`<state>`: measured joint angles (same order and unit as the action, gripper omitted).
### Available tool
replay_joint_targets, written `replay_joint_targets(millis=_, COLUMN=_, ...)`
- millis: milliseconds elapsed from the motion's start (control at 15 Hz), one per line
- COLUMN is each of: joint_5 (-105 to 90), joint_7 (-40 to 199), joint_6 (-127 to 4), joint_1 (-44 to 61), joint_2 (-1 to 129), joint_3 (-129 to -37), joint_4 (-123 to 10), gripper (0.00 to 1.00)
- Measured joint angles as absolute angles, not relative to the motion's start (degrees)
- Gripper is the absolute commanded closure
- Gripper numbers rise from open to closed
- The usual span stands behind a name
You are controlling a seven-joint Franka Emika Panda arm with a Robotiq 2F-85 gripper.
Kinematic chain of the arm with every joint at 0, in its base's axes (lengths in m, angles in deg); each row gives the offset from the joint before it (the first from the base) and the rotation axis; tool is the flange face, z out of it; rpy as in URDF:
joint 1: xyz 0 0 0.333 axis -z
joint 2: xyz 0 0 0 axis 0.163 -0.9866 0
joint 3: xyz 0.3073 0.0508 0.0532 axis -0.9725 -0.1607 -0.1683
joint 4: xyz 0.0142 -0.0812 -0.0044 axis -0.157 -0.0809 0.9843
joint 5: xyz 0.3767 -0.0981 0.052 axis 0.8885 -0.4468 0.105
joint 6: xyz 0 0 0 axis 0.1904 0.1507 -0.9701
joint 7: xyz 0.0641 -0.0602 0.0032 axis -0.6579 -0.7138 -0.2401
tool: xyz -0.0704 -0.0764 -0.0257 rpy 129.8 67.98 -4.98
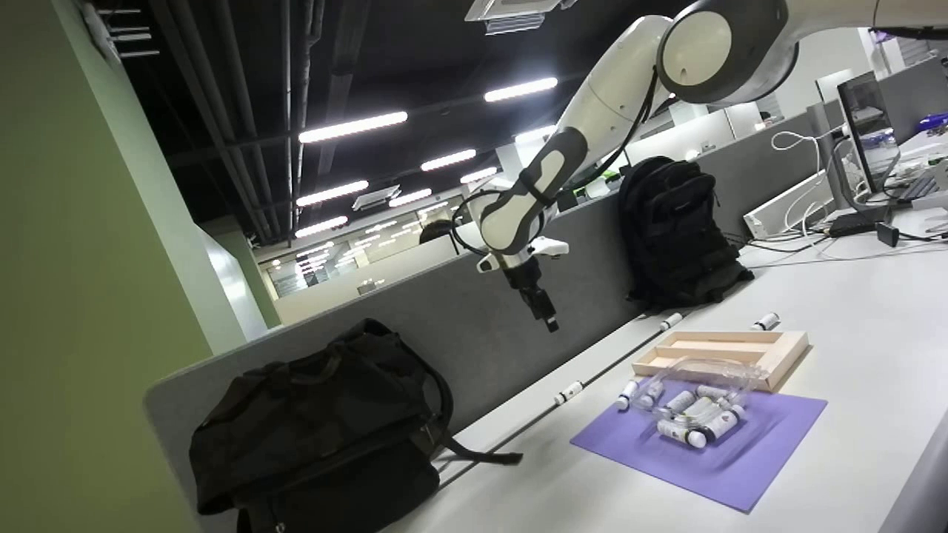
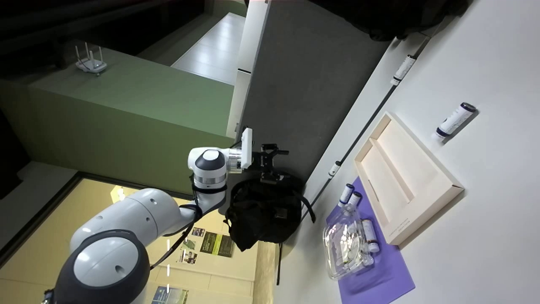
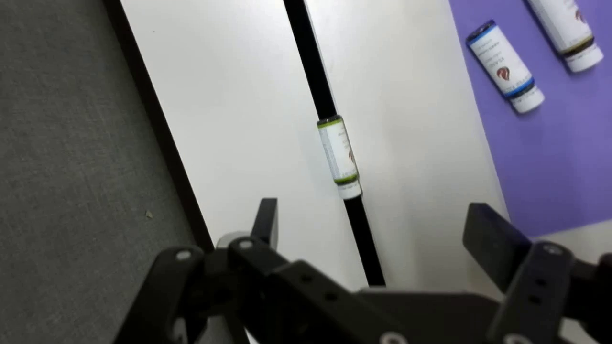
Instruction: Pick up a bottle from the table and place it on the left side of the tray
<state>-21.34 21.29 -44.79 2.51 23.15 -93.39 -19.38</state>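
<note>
Bottle (image 3: pixel 338 155) with green bands lies on the table (image 3: pixel 411 157), below a wide-spread gripper (image 3: pixel 375 222) that holds nothing.
It rests lengthwise along the dark strip (image 3: pixel 308 52), apart from the tray (image 2: pixel 426 211), and is probably the one wanted. Small and round, it could roll or squirt out if one finger touches first, and it looks off-centre, closer to the finger by the grey partition (image 3: pixel 81 143); lowering there might scrape that wall. Which compartment counts as left is unclear from these angles, so a misplaced drop is possible. Its label shows part of what looks like a balloon, plainer on the blue-banded bottle (image 3: pixel 502 67) on the purple mat (image 3: pixel 569 177); the print, like the lettering on the tray's edge in an exterior view, is too small to read.
</note>
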Motion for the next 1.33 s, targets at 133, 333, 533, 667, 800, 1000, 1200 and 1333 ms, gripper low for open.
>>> replay_joint_targets(millis=133, joint_5=-21.5, joint_7=16.9, joint_6=-44.8, joint_1=3.4, joint_2=22.2, joint_3=-92.0, joint_4=-19.2, gripper=0.00)
replay_joint_targets(millis=333, joint_5=-21.1, joint_7=9.1, joint_6=-44.4, joint_1=5.7, joint_2=20.1, joint_3=-91.5, joint_4=-18.2, gripper=0.00)
replay_joint_targets(millis=533, joint_5=-19.2, joint_7=7.6, joint_6=-40.3, joint_1=6.6, joint_2=18.0, joint_3=-91.5, joint_4=-15.2, gripper=0.00)
replay_joint_targets(millis=667, joint_5=-19.1, joint_7=7.5, joint_6=-39.6, joint_1=6.4, joint_2=17.6, joint_3=-91.5, joint_4=-14.3, gripper=0.00)
replay_joint_targets(millis=800, joint_5=-19.3, joint_7=7.2, joint_6=-40.1, joint_1=6.2, joint_2=17.5, joint_3=-91.5, joint_4=-14.3, gripper=0.00)
replay_joint_targets(millis=1000, joint_5=-21.5, joint_7=5.5, joint_6=-46.4, joint_1=6.2, joint_2=15.1, joint_3=-90.9, joint_4=-14.6, gripper=0.00)
replay_joint_targets(millis=1200, joint_5=-21.0, joint_7=2.2, joint_6=-50.8, joint_1=6.3, joint_2=11.4, joint_3=-90.8, joint_4=-14.3, gripper=0.00)
replay_joint_targets(millis=1333, joint_5=-19.7, joint_7=-0.7, joint_6=-51.6, joint_1=6.3, joint_2=9.3, joint_3=-91.1, joint_4=-13.7, gripper=0.00)
